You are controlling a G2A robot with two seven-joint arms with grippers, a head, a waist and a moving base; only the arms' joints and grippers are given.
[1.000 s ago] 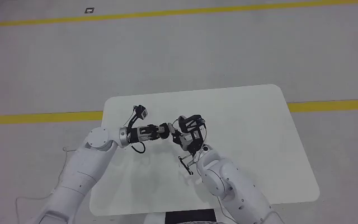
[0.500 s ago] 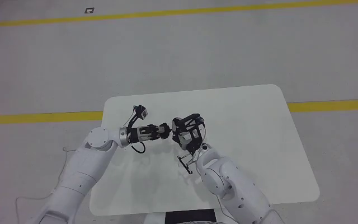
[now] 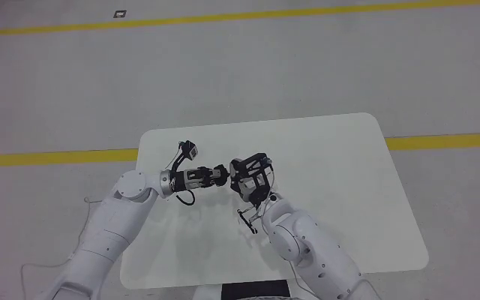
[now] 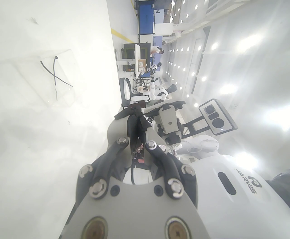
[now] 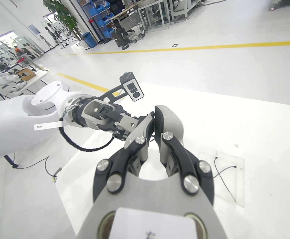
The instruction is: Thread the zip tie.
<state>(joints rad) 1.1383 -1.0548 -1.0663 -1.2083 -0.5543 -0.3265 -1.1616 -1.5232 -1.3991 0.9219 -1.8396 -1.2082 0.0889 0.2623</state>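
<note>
L gripper (image 4: 134,117) tip-to-tip w/ R gripper (image 5: 154,123); jaws' contents unclear.

Two thin blk zip ties (image 4: 55,76), crossed in X, flat on clear sheet (image 4: 29,72), table (image 4: 34,147).

Counter (image 3: 337,150): white top, rounded corners, matte surface. Clear sheet (image 4: 65,58): rectangular, transparent, flat on counter, far half. Zip ties (image 4: 55,77): two, black, thin, lying crossed on clear sheet, within its edges. Dark fleck (image 4: 34,20): small, on bare counter, apart from clear sheet.
</note>
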